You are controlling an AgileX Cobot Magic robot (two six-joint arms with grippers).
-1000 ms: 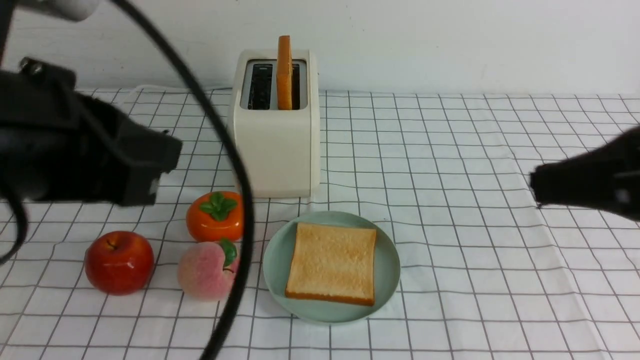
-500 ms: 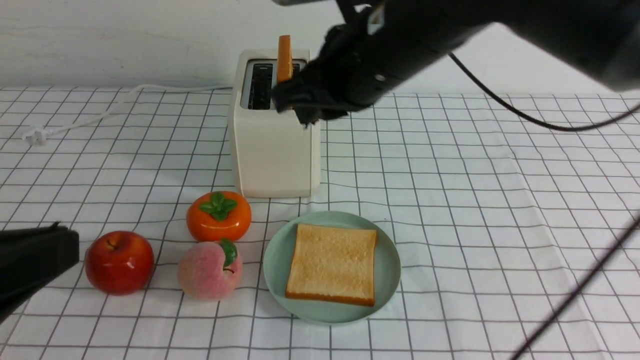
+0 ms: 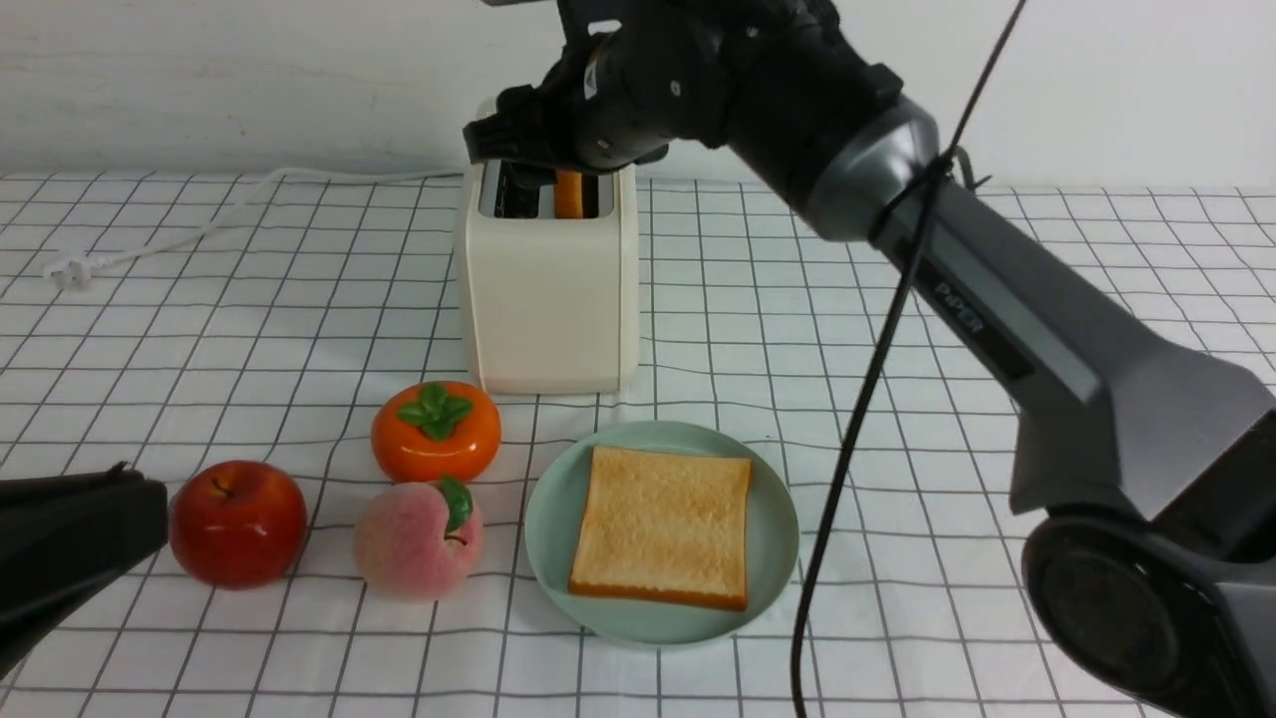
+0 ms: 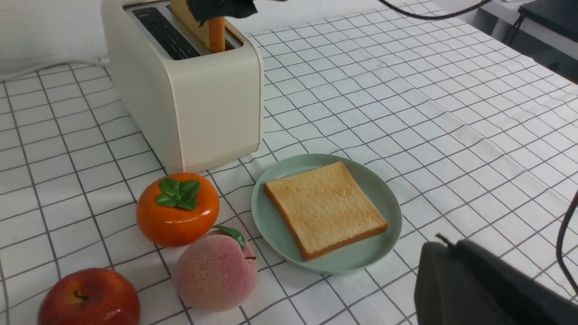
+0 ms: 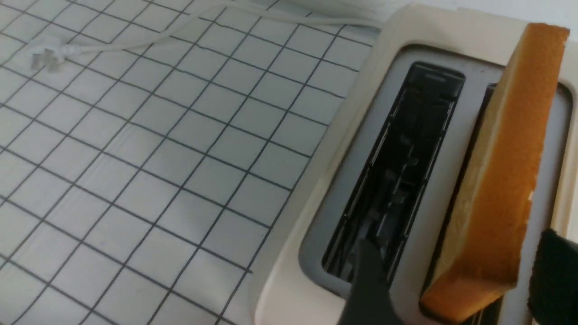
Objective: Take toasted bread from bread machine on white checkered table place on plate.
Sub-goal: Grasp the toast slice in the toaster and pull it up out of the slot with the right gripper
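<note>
The left claw (image 3: 105, 534) is at the table's near left, dark and only partly in view; I cannot tell how its jaws stand. Farther back on that side, a white plug (image 3: 72, 269) lies on the white checkered table (image 3: 299, 319), its cord (image 3: 329, 177) running toward the back of the toaster (image 3: 550, 309).

Just beyond the left claw sits a glossy red apple (image 3: 237, 524). To its right come an orange persimmon (image 3: 436, 431) with green leaves and, nearer the robot, a pink peach (image 3: 414, 540) with one green leaf. I cannot tell whether those two touch.

Behind the persimmon and a little right stands the cream-white toaster, its two slots running front to back. The left slot (image 5: 397, 171) is dark inside; in the right one, a slice of toast (image 5: 505, 171) stands upright, its browned crust rising well above the grey top. Over it is the right claw (image 5: 456, 277), jaws wide, one finger on each side of the slice. The slice remains seated in the slot.

In front of the toaster and slightly right, the pale green plate (image 3: 773, 538) rests on the table with a second slice (image 3: 660, 527) lying flat inside its rim, golden on top and darker at the crust. The right arm (image 3: 1007, 299), marked PiPER, slants in from the right, above the table, with a thin black cable (image 3: 862, 399) hanging from it past the plate's right side.
</note>
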